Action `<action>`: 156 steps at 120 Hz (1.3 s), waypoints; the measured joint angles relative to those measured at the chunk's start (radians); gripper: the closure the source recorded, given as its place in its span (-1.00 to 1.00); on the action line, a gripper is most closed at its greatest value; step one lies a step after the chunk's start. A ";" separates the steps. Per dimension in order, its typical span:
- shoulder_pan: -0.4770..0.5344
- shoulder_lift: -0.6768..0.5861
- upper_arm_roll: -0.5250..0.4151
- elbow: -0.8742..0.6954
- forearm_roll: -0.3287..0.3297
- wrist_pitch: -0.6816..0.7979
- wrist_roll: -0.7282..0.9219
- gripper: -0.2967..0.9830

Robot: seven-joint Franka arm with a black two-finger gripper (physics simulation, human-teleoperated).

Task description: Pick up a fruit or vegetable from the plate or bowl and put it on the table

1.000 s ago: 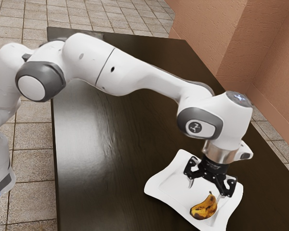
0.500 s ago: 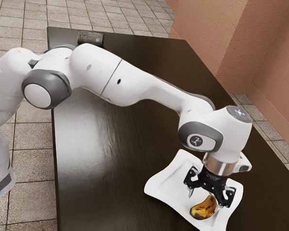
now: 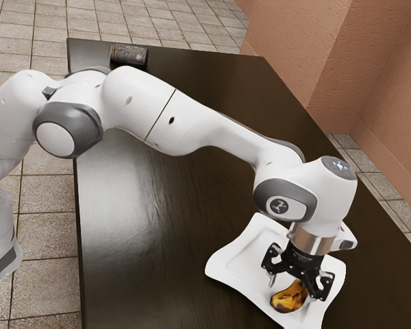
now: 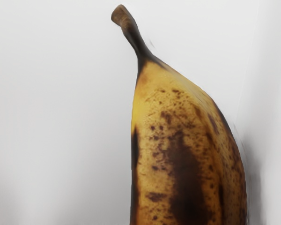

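The black gripper (image 3: 293, 289) is low over the white plate (image 3: 229, 259) in the exterior view, its two fingers wide apart. Between and just below them lies a yellow banana (image 3: 286, 302) with dark patches, resting on the plate; its upper part is partly hidden by the gripper. In the wrist view the spotted banana (image 4: 178, 150) is large and close under the hand, stem end showing, with the white plate (image 4: 61, 103) around it. No grip on the banana is visible.
The plate stands on a dark table (image 3: 171, 260) near its edge at the exterior view's bottom. A dark patterned object (image 3: 129, 55) sits at the table's far end, behind the arm. A reddish-brown wall (image 3: 329, 68) rises beyond the table.
The hand has come down toward the plate and banana, with its fingers still apart. The banana has not visibly moved. The arm's lowering has uncovered the dark patterned object at the far end.
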 joint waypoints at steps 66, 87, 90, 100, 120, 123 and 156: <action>0.001 -0.002 0.002 0.001 0.003 -0.019 0.010 0.29; 0.001 -0.012 0.015 0.006 0.004 -0.042 0.012 0.31; 0.001 -0.014 0.018 0.011 0.004 -0.048 0.012 0.31; 0.001 -0.035 0.028 0.019 0.004 -0.070 0.012 0.31; 0.000 -0.103 0.091 0.022 0.001 -0.125 0.012 0.31; 0.000 -0.113 0.108 0.022 0.001 -0.134 0.012 0.31; 0.003 -0.169 0.334 0.030 -0.012 -0.230 0.013 0.31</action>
